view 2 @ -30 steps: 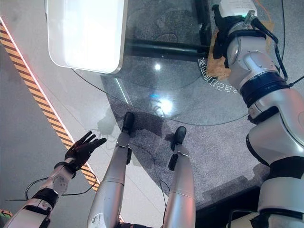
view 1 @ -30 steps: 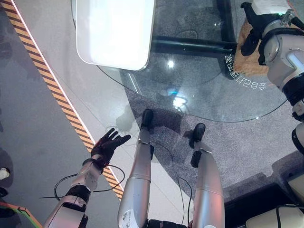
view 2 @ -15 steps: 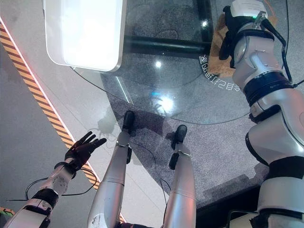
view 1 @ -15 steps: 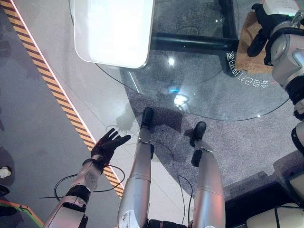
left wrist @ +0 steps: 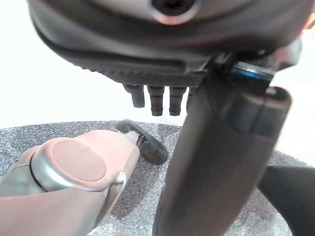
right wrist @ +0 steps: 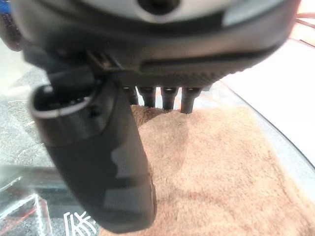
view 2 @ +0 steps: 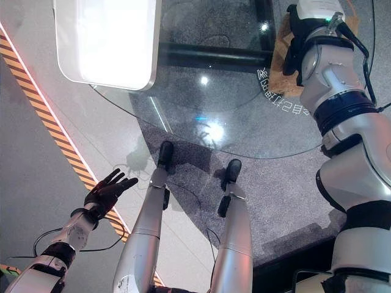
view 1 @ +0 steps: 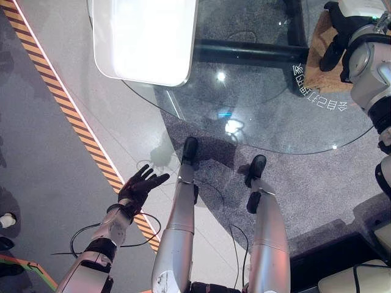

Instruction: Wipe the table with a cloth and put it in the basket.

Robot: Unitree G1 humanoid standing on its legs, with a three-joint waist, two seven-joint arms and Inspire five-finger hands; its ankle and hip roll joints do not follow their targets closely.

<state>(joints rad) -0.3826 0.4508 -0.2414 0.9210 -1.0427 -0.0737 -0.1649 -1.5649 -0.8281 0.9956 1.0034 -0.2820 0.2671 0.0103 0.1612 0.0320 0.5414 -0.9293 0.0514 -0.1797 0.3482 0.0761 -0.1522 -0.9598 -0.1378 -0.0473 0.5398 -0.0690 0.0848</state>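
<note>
A brown cloth (view 1: 316, 66) lies flat on the far right part of the round glass table (view 1: 256, 116). My right hand (view 1: 335, 38) rests on top of it, open, with fingers (right wrist: 167, 96) stretched straight over the fuzzy cloth (right wrist: 221, 167) and the thumb held beside them. My left hand (view 1: 140, 186) hangs low at my left side over the floor, open with its fingers spread and nothing in it.
A white rectangular thing with rounded corners (view 1: 146, 36) sits at the table's far left. A black bar (view 1: 244, 52) of the table's base shows through the glass. A yellow-and-black striped line (view 1: 67, 104) runs across the floor on the left.
My right hand has slid a little to the right with the cloth under it. The whole picture has shifted slightly. The left hand has stayed in place.
</note>
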